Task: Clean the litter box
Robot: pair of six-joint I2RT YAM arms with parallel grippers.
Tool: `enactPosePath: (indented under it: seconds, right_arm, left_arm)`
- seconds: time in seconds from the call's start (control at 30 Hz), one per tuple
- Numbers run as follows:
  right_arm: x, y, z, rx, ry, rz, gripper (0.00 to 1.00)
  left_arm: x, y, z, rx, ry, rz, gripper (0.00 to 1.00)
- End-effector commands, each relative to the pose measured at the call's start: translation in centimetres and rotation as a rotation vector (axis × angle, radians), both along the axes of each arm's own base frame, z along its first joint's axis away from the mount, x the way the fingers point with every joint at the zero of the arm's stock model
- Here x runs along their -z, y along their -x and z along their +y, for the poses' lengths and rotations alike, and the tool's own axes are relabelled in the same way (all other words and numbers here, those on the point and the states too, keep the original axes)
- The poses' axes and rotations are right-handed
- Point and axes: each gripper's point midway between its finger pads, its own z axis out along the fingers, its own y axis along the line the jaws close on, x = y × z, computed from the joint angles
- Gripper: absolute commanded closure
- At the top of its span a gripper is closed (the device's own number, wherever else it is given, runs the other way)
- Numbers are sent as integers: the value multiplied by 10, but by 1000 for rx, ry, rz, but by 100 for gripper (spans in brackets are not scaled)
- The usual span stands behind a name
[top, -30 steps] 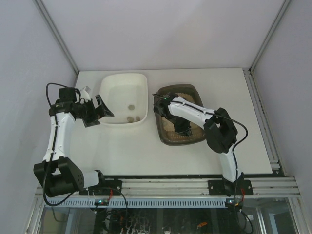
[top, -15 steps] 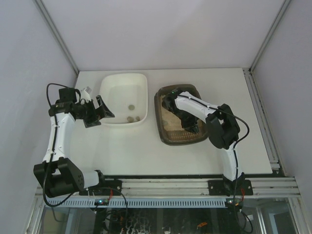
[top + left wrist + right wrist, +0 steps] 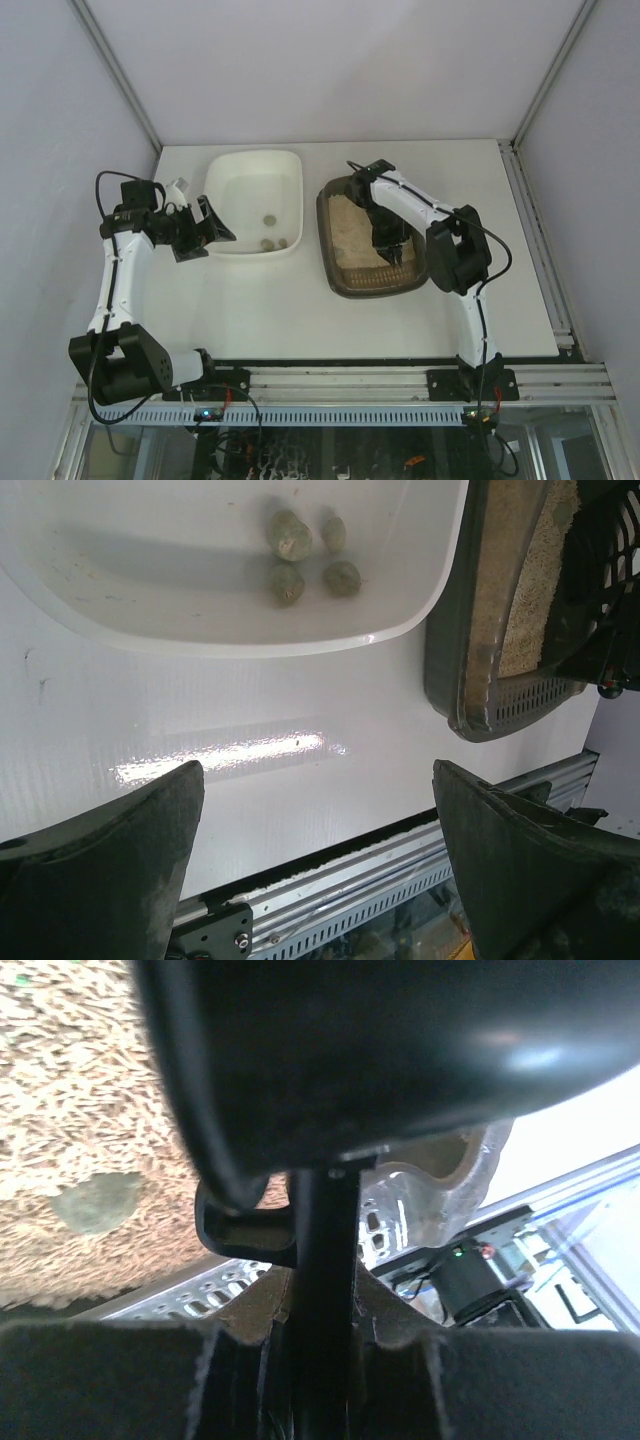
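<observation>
Four clumps [image 3: 288,535] are down in the white tray [image 3: 228,170], and at least one more clump [image 3: 97,1203] shows on the litter. The litter box [image 3: 323,228] sits on the table [image 3: 250,310] just right of the white tray, a narrow strip of bare surface between them.

The right gripper [image 3: 385,236] is down inside the box, fingers clamped on the black handle of the scoop [image 3: 396,256]. The handle is thin and the hold looks narrow, so if the slotted head digs deep into the sand, I'd expect it to twist in the jaws.

The left gripper [image 3: 205,228] hangs spread wide and empty by the left side of the white tray. Nothing is bracing the litter box, then. A hard drag with the scoop could shove the whole box along the table, or tip its near end.

The carry worries me most. The clump has to clear the wide rim and cross that gap. Tilt the scoop or lift too quickly and it rolls off, or loose litter rains onto the table. A soft clump could also crumble through the slots.
</observation>
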Motion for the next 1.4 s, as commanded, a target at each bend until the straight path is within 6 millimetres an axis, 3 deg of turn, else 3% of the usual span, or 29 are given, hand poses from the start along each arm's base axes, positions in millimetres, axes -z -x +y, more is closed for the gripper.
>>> enactPosePath:
  seconds: [0.0,0.17,0.33,0.57,0.7,0.9,1.03,1.37]
  right_arm:
    - [-6,-6,23,34,-173,26,100]
    - [-9,-4,31,91,-294,67,100]
    - [-15,-16,42,121,-405,30,100]
    - [-12,-29,43,122,-479,-9,100]
    - [-9,-36,42,124,-525,-30,100]
    - [-8,-35,57,155,-703,-20,100]
    - [-4,-30,56,138,-718,-13,100]
    - [11,-38,61,127,-881,-77,100]
  left_arm:
    - [-5,0,-7,27,30,-16,0]
    - [-4,3,-11,31,55,2,0]
    - [-1,6,-11,38,49,2,0]
    - [3,6,-10,45,45,11,0]
    - [2,4,-11,40,51,5,0]
    - [-6,-5,-12,1,16,-27,0]
    - [-15,-15,-36,28,-20,-72,0]
    - [-19,-57,-127,109,-1,-110,0]
